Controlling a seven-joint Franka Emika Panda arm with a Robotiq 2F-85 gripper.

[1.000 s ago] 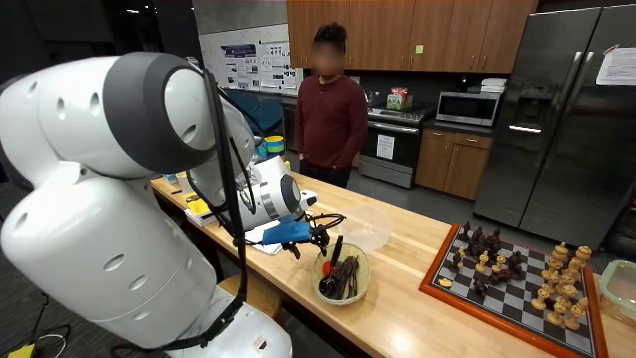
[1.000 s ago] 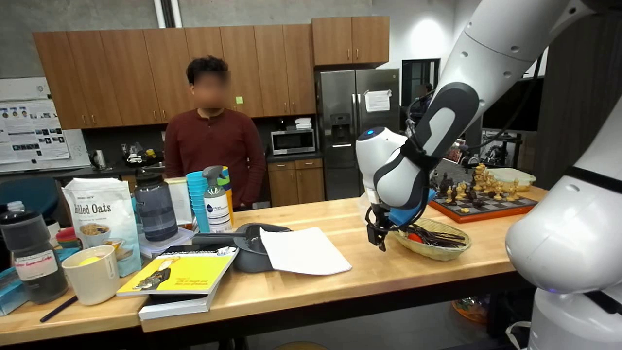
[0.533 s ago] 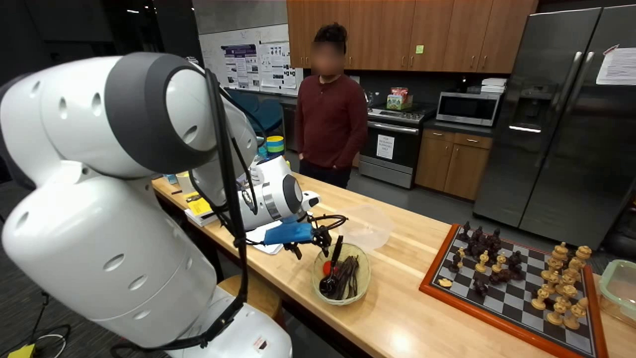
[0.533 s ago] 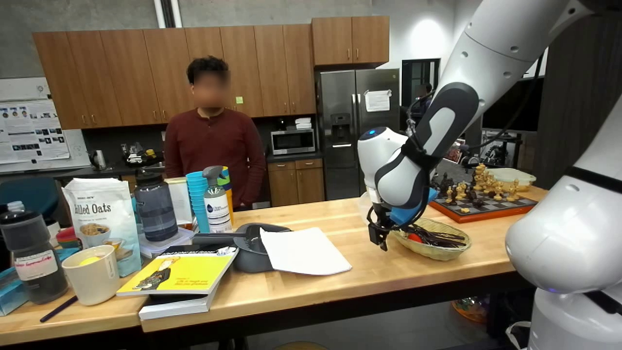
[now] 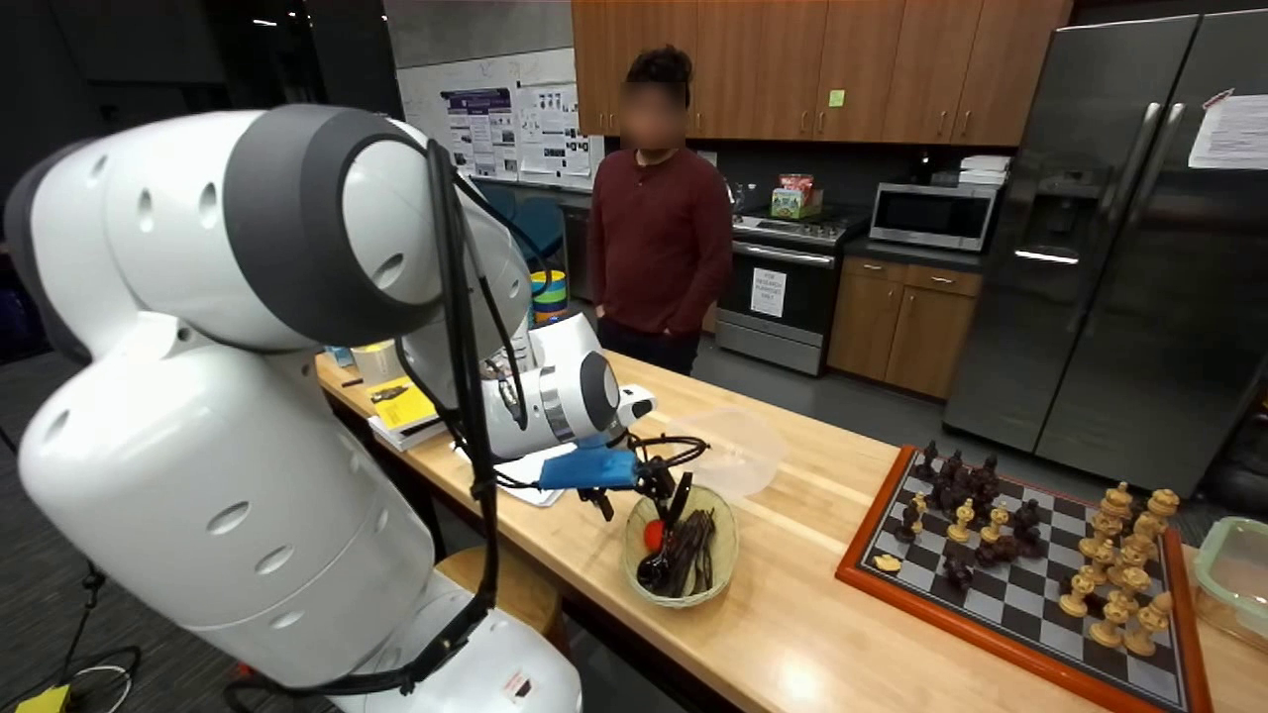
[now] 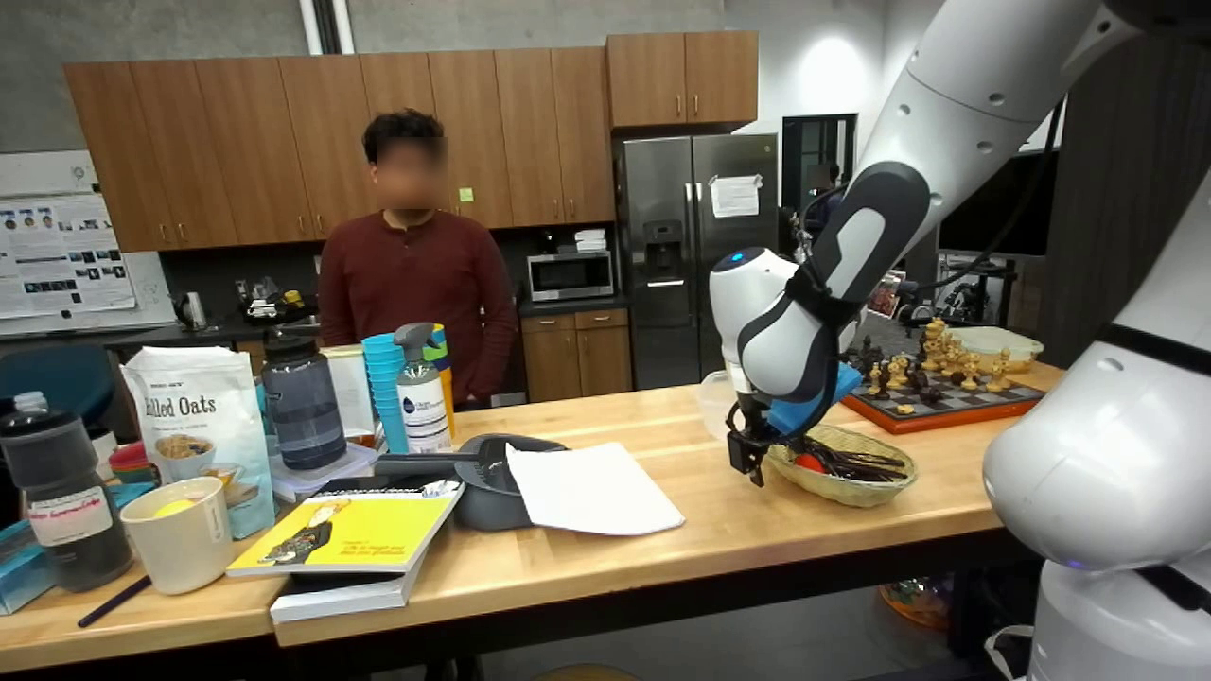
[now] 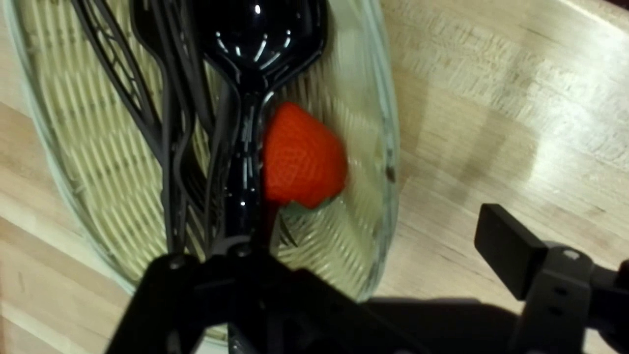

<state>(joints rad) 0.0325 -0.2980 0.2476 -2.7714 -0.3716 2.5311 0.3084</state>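
While the basket [image 7: 391, 142] has kept its place on the tabletop [image 7: 467, 98], my tool [image 7: 366, 246] has just gone a bit toward 3 o'clock in both exterior views, so closer to the basket. For my work this means, I judge, that the black spoon [image 7: 250, 101] is now the nearest thing, but w/o any grip: the fingers stand wide apart and I see nothing held. The finger at approx. 7 o'clock in the wrist view hides part of the spoon's handle; if they touch, I can't tell. In an exterior view the handle's end [image 5: 681, 495] has also leaned slightly toward 3 o'clock, so poss. it got a nudge.

Abt direction: the spoon lies in the basket, w/ its handle rising. In an exterior view the bowl [image 5: 654, 571] points to 7 o'clock and the handle to 1; in the wrist view the long axis goes approx. from 12 (bowl) to 6 (handle). The red strawberry [image 7: 304, 157] sits just beside the handle at 3 o'clock; other dark utensils [image 7: 170, 147] lie on its 9 o'clock side.
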